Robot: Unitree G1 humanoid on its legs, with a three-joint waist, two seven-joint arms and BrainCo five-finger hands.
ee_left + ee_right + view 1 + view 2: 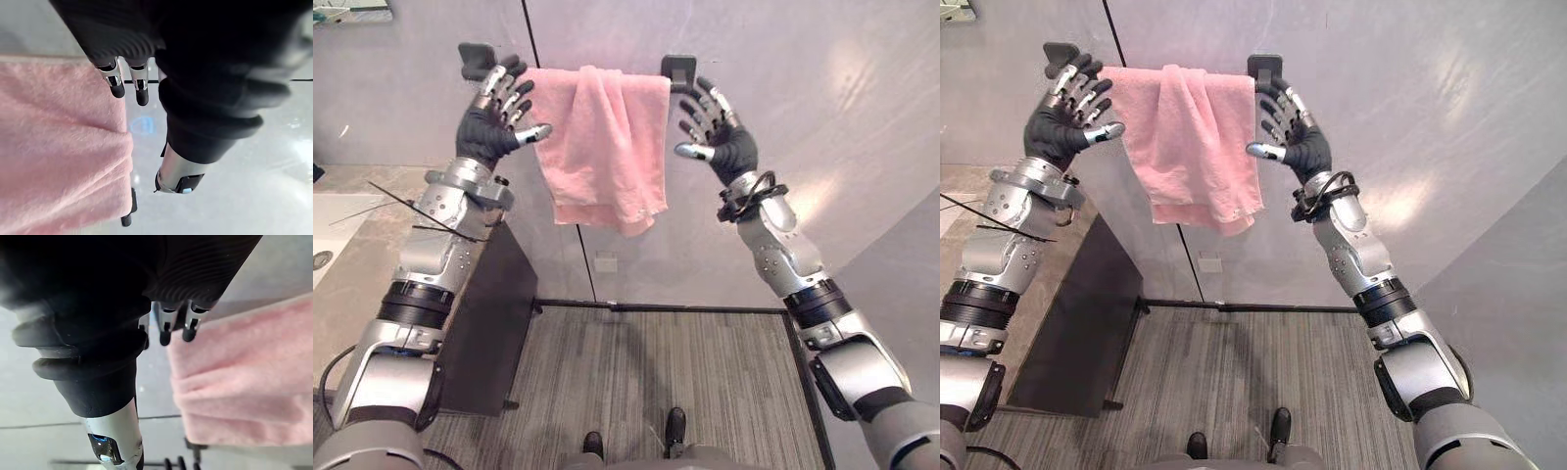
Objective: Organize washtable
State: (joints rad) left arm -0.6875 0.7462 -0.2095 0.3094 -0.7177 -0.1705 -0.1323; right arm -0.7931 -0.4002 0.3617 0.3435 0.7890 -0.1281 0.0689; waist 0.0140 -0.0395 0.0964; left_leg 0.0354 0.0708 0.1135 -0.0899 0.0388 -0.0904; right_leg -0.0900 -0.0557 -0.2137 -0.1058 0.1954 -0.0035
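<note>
High on the grey wall (pixel 822 157), one pink towel (pixel 602 137) hangs between two dark brackets, one at its left end (pixel 475 57) and one at its right (pixel 678 69), its length hanging downward. The cloth is bunched, with a thick fold down its middle and a hem that drops lower toward its right side. Flanking the towel are the robot's two raised hands, palms turned inward toward it. The left hand (pixel 489 122) is beside the towel's left edge, fingers spread and relaxed and holding nothing, its thumb reaching across the edge of the cloth as seen from the head; whether it touches cannot be told. The right hand (pixel 724 137) is likewise open and empty, just off the towel's right edge with a sliver of wall between thumb and cloth, its fingertips (pixel 165 337) close to the right bracket. Of the two, the left hand appears the nearer to the fabric, so any straightening would likely begin with both hands closing inward along the towel's width. Below the towel and to its left runs one stone washtable counter (pixel 352 264) on a dark cabinet (pixel 494 313); beneath the towel lies striped grey flooring (pixel 656 362).
</note>
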